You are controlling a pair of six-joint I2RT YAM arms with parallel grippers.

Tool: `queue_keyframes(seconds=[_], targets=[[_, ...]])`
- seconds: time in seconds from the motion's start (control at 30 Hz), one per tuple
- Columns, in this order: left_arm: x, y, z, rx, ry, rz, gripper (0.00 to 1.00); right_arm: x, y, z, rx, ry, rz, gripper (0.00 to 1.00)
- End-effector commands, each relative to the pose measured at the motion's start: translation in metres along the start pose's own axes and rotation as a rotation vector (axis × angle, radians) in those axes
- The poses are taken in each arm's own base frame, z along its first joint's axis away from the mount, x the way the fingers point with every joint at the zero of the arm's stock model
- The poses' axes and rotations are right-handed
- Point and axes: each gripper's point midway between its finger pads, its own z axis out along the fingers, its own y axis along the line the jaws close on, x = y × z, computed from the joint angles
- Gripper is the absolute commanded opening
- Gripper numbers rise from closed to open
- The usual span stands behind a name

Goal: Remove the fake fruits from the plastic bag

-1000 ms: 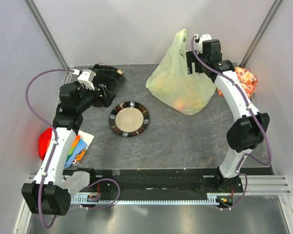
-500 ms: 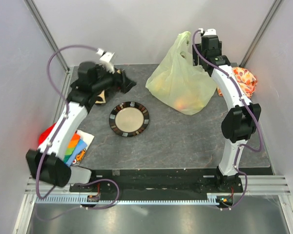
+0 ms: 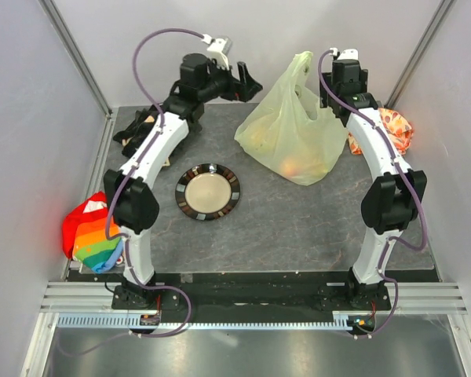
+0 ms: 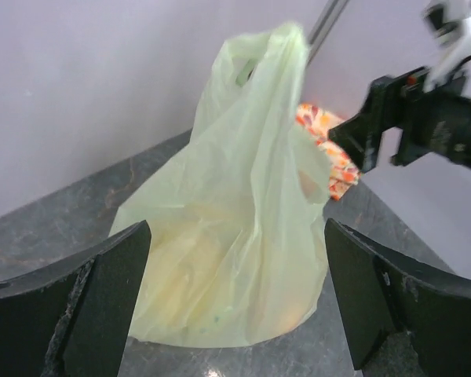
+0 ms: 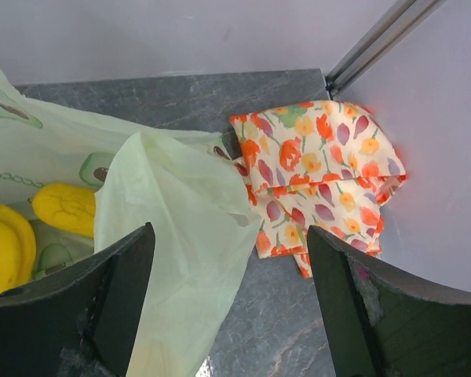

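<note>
The pale yellow-green plastic bag point(image 3: 286, 133) stands at the back right of the table, its handle loop sticking up. Yellow fake fruits point(image 5: 63, 208) show inside its open mouth in the right wrist view, and an orange fruit point(image 3: 300, 166) shows through the film. My left gripper point(image 3: 247, 82) is open, raised to the left of the bag and facing it point(image 4: 235, 236). The bag point(image 4: 243, 236) is some way beyond its fingers. My right gripper point(image 3: 332, 100) is open above the bag's right edge point(image 5: 228, 259), with a fold of the bag point(image 5: 173, 236) below and between its fingers, not pinched.
An orange flower-patterned cloth point(image 3: 394, 129) lies at the back right corner, next to the bag point(image 5: 318, 169). A black-rimmed plate point(image 3: 208, 191) sits mid-table. A rainbow-coloured cloth point(image 3: 90, 236) lies at the front left corner. Grey walls close in behind.
My left arm has swung from the back left corner up and right, bringing its gripper near the bag. The right gripper has moved a little to the right, and the bag's handle stands as before.
</note>
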Motion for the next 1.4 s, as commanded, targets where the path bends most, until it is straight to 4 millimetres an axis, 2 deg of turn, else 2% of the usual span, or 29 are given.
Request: queue_keyframes(seconds=[0.0, 0.03, 0.07, 0.1, 0.13, 0.17, 0.2, 0.23, 0.27, 0.3, 0.33, 0.37, 0.4, 0.43, 0.47, 0.5, 0.53, 0.6, 0.63, 0.7, 0.73, 0.8, 0.83, 0.9, 0.93, 1.07, 1.1, 1.2, 1.37], targets=[[0.024, 0.009, -0.008, -0.087, 0.091, -0.015, 0.94, 0.011, 0.004, 0.003, -0.008, 0.030, -0.008, 0.87], [0.030, 0.013, -0.021, -0.080, 0.125, 0.012, 0.90, 0.012, 0.013, 0.000, -0.057, 0.032, -0.006, 0.87], [0.059, 0.021, -0.036, -0.101, 0.202, 0.000, 0.84, 0.016, 0.014, -0.004, -0.079, 0.040, -0.006, 0.87], [0.063, 0.024, -0.066, -0.129, 0.257, 0.019, 0.82, 0.019, 0.017, -0.006, -0.097, 0.047, -0.002, 0.87], [0.075, 0.025, -0.082, -0.133, 0.303, 0.029, 0.78, 0.026, 0.022, -0.007, -0.126, 0.062, 0.009, 0.88], [0.105, 0.031, -0.099, -0.138, 0.396, 0.022, 0.64, 0.026, 0.024, -0.011, -0.140, 0.066, 0.009, 0.89], [0.125, 0.037, -0.121, -0.127, 0.495, 0.076, 0.56, 0.026, 0.026, -0.014, -0.158, 0.064, 0.010, 0.89], [0.132, 0.026, -0.137, -0.080, 0.538, 0.112, 0.51, 0.031, 0.032, -0.015, -0.187, 0.078, 0.035, 0.90], [0.153, 0.026, -0.151, -0.056, 0.612, 0.132, 0.51, 0.028, 0.032, -0.020, -0.199, 0.072, 0.041, 0.90], [0.162, 0.024, -0.162, -0.009, 0.654, 0.207, 0.58, 0.028, 0.034, -0.022, -0.213, 0.072, 0.045, 0.91], [0.174, 0.003, -0.184, 0.096, 0.717, 0.201, 0.66, 0.031, 0.036, -0.023, -0.223, 0.078, 0.044, 0.92], [0.190, -0.002, -0.198, 0.149, 0.763, 0.230, 0.74, 0.032, 0.038, -0.026, -0.240, 0.084, 0.044, 0.91], [0.198, -0.005, -0.208, 0.194, 0.787, 0.322, 0.74, 0.034, 0.039, -0.026, -0.246, 0.088, 0.040, 0.92], [0.221, 0.001, -0.223, 0.187, 0.853, 0.351, 0.74, 0.035, 0.041, -0.026, -0.250, 0.092, 0.034, 0.92], [0.219, -0.001, -0.235, 0.186, 0.845, 0.421, 0.74, 0.037, 0.040, -0.026, -0.246, 0.097, 0.030, 0.93], [0.226, 0.002, -0.243, 0.211, 0.861, 0.512, 0.74, 0.038, 0.039, -0.025, -0.242, 0.100, 0.025, 0.93], [0.245, 0.011, -0.255, 0.197, 0.902, 0.553, 0.73, 0.040, 0.040, -0.025, -0.243, 0.104, 0.020, 0.93], [0.247, 0.013, -0.269, 0.200, 0.884, 0.667, 0.72, 0.040, 0.039, -0.024, -0.240, 0.105, 0.019, 0.93], [0.262, 0.017, -0.279, 0.206, 0.912, 0.681, 0.70, 0.041, 0.040, -0.024, -0.244, 0.106, 0.015, 0.93], [0.263, 0.016, -0.284, 0.231, 0.880, 0.772, 0.59, 0.041, 0.041, -0.026, -0.250, 0.107, 0.011, 0.94], [0.276, 0.015, -0.292, 0.256, 0.900, 0.773, 0.57, 0.042, 0.041, -0.026, -0.250, 0.110, 0.012, 0.94], [0.275, 0.015, -0.293, 0.250, 0.843, 0.836, 0.55, 0.044, 0.039, -0.029, -0.250, 0.111, 0.008, 0.94], [0.290, 0.014, -0.299, 0.258, 0.844, 0.832, 0.56, 0.047, 0.039, -0.029, -0.248, 0.117, 0.005, 0.94], [0.283, 0.009, -0.293, 0.245, 0.749, 0.901, 0.57, 0.049, 0.038, -0.032, -0.250, 0.119, 0.000, 0.94], [0.296, 0.010, -0.297, 0.247, 0.752, 0.910, 0.57, 0.050, 0.038, -0.034, -0.251, 0.122, -0.001, 0.94], [0.306, 0.018, -0.291, 0.180, 0.690, 1.038, 0.52, 0.051, 0.035, -0.037, -0.252, 0.122, 0.000, 0.95], [0.302, 0.019, -0.283, 0.163, 0.652, 1.079, 0.50, 0.051, 0.035, -0.038, -0.253, 0.122, 0.000, 0.95], [0.312, 0.025, -0.282, 0.140, 0.648, 1.106, 0.43, 0.052, 0.036, -0.041, -0.261, 0.122, -0.001, 0.95], [0.334, 0.026, -0.283, 0.167, 0.661, 1.121, 0.42, 0.058, 0.033, -0.046, -0.262, 0.134, -0.004, 0.95]])
